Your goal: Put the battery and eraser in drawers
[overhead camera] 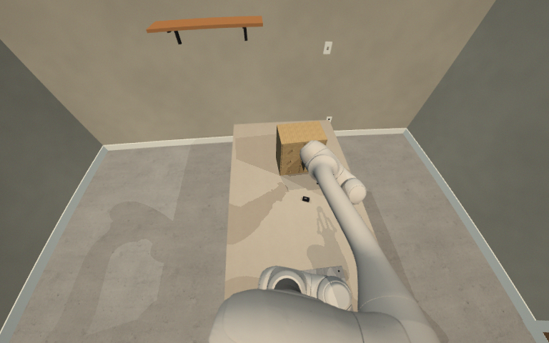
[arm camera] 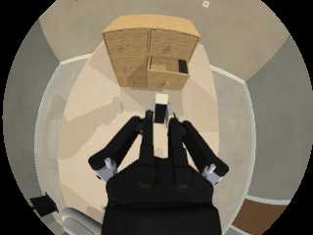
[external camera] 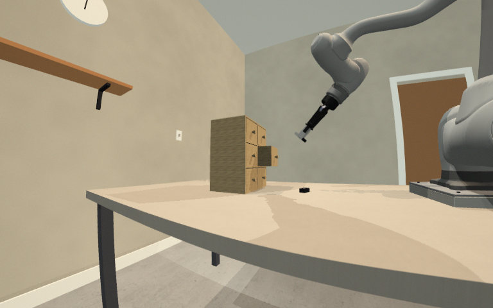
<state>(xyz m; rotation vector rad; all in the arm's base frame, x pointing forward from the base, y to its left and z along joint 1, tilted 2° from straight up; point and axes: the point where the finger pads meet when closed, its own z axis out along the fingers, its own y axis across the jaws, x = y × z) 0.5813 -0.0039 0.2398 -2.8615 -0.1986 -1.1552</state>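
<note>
The table (overhead camera: 260, 238) (external camera: 188, 217) (arm camera: 80, 124) runs from the wall to the base plate (overhead camera: 339, 268) (external camera: 432, 196) of the Doosan arm (overhead camera: 354, 221) (external camera: 337, 57), whose upper links reach over it toward the chest. The wooden six-drawer chest (overhead camera: 301, 131) (external camera: 227, 152) (arm camera: 129, 41) stands upright at the wall end, two columns by three rows, its fronts facing the robot's base. The Robotiq gripper (external camera: 303, 134) (arm camera: 160, 107) hangs in front of the chest and above the table, tilted so that its fingers point down and toward the chest, touching neither. Its fingers are nearly closed, pinching the eraser between their tips. The right drawer of the middle row (external camera: 275, 156) (arm camera: 167, 80) stands pulled out, with a dark patch inside its right end that could be a shadow or a thing; the other five drawers look pushed in. The eraser (external camera: 303, 140) (arm camera: 161, 99), white with a black part, is well above the tabletop and outside the open drawer. A small black box (overhead camera: 306, 199) (external camera: 304, 190) lies on the table in front of the chest, apart from it. Where the AA battery is cannot be told.
</note>
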